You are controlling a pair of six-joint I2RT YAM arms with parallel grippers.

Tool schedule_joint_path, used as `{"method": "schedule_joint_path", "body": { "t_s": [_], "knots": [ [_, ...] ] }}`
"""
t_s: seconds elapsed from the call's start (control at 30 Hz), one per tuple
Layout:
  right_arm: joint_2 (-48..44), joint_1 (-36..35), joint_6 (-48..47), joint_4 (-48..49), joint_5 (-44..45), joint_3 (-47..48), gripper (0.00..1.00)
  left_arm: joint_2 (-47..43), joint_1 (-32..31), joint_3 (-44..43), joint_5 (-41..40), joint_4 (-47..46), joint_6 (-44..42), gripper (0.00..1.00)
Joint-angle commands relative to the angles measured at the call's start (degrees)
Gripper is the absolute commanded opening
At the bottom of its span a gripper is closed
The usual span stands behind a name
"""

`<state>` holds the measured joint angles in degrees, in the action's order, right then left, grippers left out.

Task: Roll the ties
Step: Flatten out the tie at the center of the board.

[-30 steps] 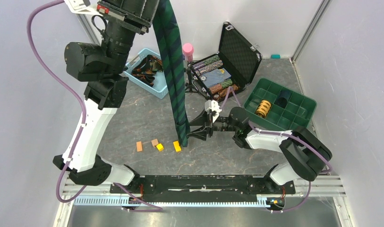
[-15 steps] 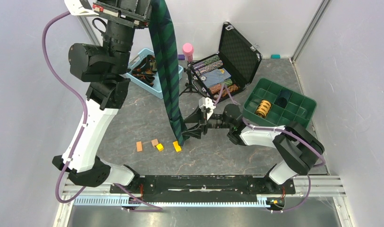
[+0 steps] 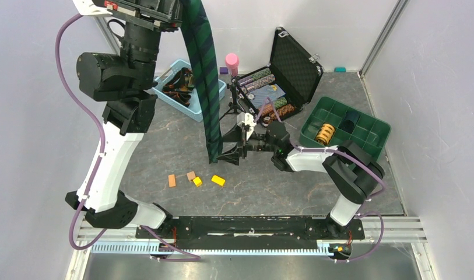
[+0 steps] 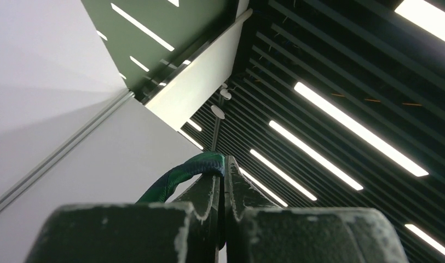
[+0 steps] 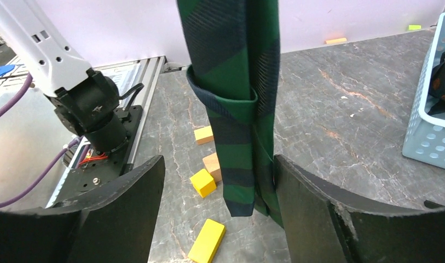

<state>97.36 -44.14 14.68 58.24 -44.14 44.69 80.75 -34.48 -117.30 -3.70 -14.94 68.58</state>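
Grey marbled worktop (image 3: 164, 146) seen from above, walled in pale panels, with two robot arms bolted at its near edge. Largest shape is the left arm (image 3: 115, 151), raised high toward the camera at upper left. From the left tool (image 4: 224, 164) hangs a plaid necktie (image 3: 204, 76), dark green and navy, doubled over so that two lengths drop side by side. The necktie's long axis runs straight up and down, and its lower ends stop just above the worktop, near the middle.

The right arm (image 3: 316, 160) lies low, stretched leftward across the worktop to the foot of the necktie, so it is the arm nearer the loose ends. Behind sit a black case (image 3: 295, 64) standing open, a green compartment tray (image 3: 368, 125) at right, and a blue basket (image 3: 196, 111) holding more ties (image 3: 179, 81), tangled, dark and orange-brown.

At the left tool, the fingers are pressed together on the fold of the necktie, which loops over their tips in the wrist view. The right tool (image 5: 215, 164) is spread wide and grips nothing. The necktie hangs between its two fingers, closer to one. Whether cloth touches that finger cannot be told. A fold of the same cloth wraps across the necktie's front above the fingers, and one pointed end shows below them.

Small orange and yellow blocks (image 3: 218, 181) lie on the worktop just beside the hanging ends.
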Motion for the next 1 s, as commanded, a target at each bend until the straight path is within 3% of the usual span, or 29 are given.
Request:
{"method": "schedule_joint_path", "body": {
  "t_s": [0.0, 0.23, 0.57, 0.8, 0.87, 0.97],
  "knots": [
    [2.55, -0.24, -0.56, 3.21, 0.52, 4.30, 0.79, 0.03, 0.09, -3.54, 2.29, -1.21, 2.87, 0.02],
    [6.22, -0.24, 3.75, 9.27, -1.34, 6.58, 0.79, 0.09, 0.11, -4.20, 2.64, -1.01, 2.78, 0.02],
    [9.94, -0.24, 6.78, 12.12, -1.89, 9.27, 0.70, 1.10, 0.06, -5.84, 3.44, -0.80, 3.26, 0.02],
    [8.16, -0.24, 7.55, 13.22, -3.94, 5.88, 0.40, 1.07, 0.11, -5.67, 2.75, -0.96, 2.05, 0.02],
    [6.56, -0.16, 7.57, 13.04, -4.75, 4.13, 0.28, 1.01, 0.12, -5.51, 2.20, -1.13, 1.06, 0.02],
    [2.76, 0.18, 8.04, 9.42, -5.78, 1.74, 0.00, 0.51, 0.25, -4.48, 0.44, -1.14, -2.36, 0.02]
  ]
}}
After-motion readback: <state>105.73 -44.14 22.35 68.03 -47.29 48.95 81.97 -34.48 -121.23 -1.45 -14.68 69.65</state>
